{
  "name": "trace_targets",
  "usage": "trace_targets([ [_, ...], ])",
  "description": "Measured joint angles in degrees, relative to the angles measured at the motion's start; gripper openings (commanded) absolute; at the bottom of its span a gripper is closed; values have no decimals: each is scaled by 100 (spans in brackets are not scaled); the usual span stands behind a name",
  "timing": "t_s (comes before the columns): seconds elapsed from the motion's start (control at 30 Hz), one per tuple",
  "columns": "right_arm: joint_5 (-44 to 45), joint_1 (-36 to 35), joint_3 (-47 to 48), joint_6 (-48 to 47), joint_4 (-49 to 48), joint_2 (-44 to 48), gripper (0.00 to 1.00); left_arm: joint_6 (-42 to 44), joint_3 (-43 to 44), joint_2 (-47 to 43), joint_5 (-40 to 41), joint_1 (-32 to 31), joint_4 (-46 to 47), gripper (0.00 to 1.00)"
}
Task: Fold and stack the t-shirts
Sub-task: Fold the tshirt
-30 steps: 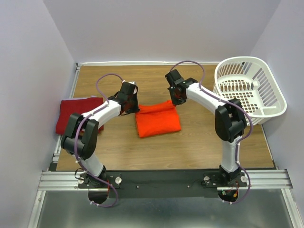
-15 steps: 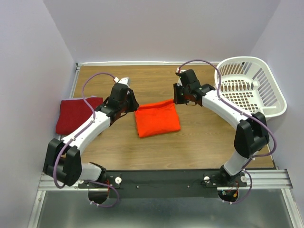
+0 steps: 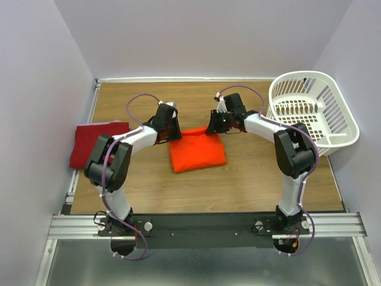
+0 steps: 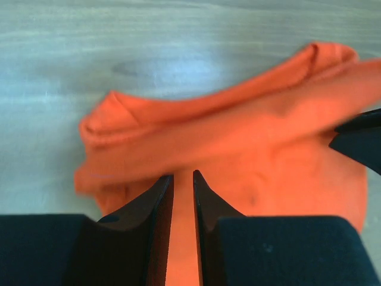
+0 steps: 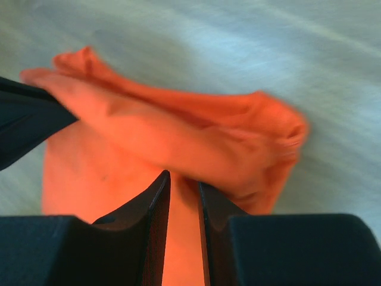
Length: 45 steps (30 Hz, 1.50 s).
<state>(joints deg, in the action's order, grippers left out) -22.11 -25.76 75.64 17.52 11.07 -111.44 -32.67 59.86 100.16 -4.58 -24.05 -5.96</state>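
Wood-grain table [image 3: 250,179], lilac walls [image 3: 36,89]; orange t-shirt [image 3: 197,152] folded.

Middle t-shirt [image 3: 197,154] lies folded on the table [image 3: 238,185], approx. at centre, btw. the two arms. Left gripper [image 3: 171,132] is at its far L corner and right gripper [image 3: 214,126] at its far R corner, each w/ the cloth edge between the fingers. Second t-shirt [image 3: 95,143] lies at the L table edge, well apart from the first. Basket [image 3: 345,128] stands at the far R corner, reaching past the R table edge.
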Motion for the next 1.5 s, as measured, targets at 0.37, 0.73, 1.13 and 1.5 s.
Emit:
trace_targets([
  [0.37, 4, 737, 568, 326, -407, -721, 31, -15, 1580, 1353, 22, 514, 46, 32],
  [0.73, -481, 743, -1281, 979, -1401, 988, 32, -92, 160, -444, -205, 656, 208, 38],
  [1.13, -796, 739, -3534, 1858, -3040, 1403, 32, -459, -901, -83, -903, 629, 1384, 32],
  [1.5, -302, 713, -3661, 1340, -2439, 2017, 38, -470, -883, -511, -610, 664, 896, 55],
])
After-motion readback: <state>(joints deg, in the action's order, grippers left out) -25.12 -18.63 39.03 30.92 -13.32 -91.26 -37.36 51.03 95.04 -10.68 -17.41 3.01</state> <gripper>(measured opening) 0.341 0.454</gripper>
